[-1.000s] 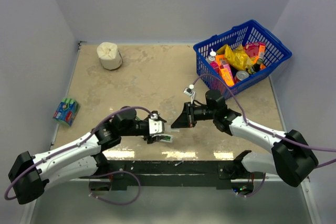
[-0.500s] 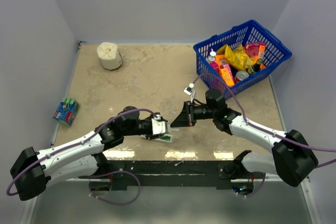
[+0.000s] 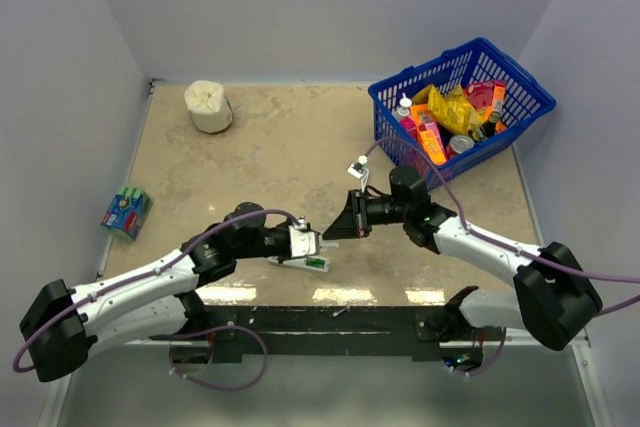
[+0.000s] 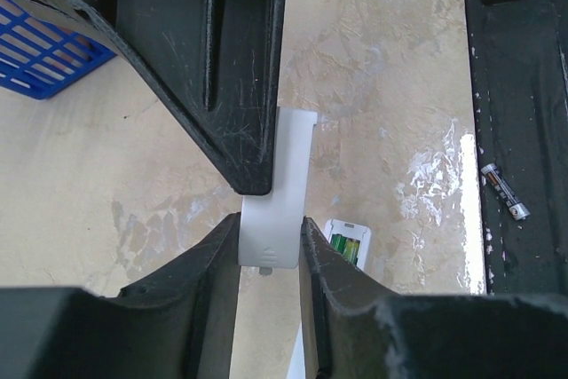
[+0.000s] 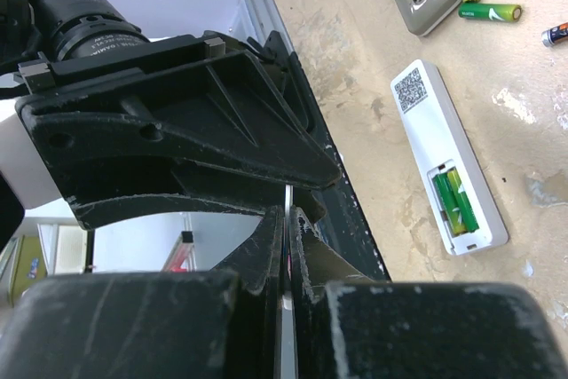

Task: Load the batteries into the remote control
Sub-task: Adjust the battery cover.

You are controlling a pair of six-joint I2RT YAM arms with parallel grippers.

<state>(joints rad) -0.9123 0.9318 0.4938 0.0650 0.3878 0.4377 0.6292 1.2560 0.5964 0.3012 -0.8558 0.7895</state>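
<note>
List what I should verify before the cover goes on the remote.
1. Two green cells sit in the remote: ok.
2. Their polarity is right: cannot tell.
3. Remote lies flat on the table, compartment up and open: ok.
4. Left hand grips the cover by its long edges: ok.
5. Right hand is shut on the thin cover: ok.
</note>
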